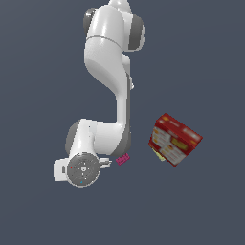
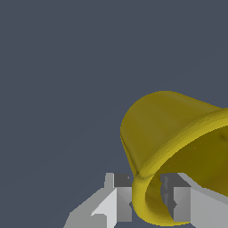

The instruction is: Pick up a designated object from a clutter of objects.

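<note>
The yellow cup [image 2: 169, 133] fills much of the wrist view, lying tilted with its thick rim toward the camera. My gripper [image 2: 147, 197] straddles the rim wall. One finger [image 2: 121, 198] is outside the cup and the other finger [image 2: 178, 202] is inside, still open around the rim. In the exterior view the cup and the fingers are hidden under my arm's wrist [image 1: 82, 168]. I cannot tell whether the cup is off the floor.
The red-and-yellow printed box [image 1: 174, 139] lies tilted at the exterior view's right. A tiny pink flat brick [image 1: 123, 159] lies next to my forearm. The grey-blue piece is out of view. The floor is plain dark grey.
</note>
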Available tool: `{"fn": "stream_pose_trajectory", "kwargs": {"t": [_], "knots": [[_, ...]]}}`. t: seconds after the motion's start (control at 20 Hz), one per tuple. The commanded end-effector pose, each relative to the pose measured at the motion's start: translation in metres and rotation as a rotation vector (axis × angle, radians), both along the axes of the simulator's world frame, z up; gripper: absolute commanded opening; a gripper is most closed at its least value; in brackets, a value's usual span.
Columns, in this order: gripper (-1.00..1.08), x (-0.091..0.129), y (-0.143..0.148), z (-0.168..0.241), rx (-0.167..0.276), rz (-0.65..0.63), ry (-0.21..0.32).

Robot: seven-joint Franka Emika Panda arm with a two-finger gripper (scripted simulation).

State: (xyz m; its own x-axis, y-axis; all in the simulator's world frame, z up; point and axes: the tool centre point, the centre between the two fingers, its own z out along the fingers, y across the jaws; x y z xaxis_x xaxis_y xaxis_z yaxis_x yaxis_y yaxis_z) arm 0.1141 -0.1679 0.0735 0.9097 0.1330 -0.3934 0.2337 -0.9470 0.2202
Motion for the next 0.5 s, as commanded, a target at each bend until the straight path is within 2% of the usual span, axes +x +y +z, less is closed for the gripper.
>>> {"fn": "stream_pose_trajectory", "kwargs": {"t": [0.0, 0.45], "knots": [[-1.0, 0.0, 0.002, 0.005, 0.0, 0.001, -0.002], [-1.0, -0.012, 0.022, 0.041, 0.0, 0.001, -0.002]]}}
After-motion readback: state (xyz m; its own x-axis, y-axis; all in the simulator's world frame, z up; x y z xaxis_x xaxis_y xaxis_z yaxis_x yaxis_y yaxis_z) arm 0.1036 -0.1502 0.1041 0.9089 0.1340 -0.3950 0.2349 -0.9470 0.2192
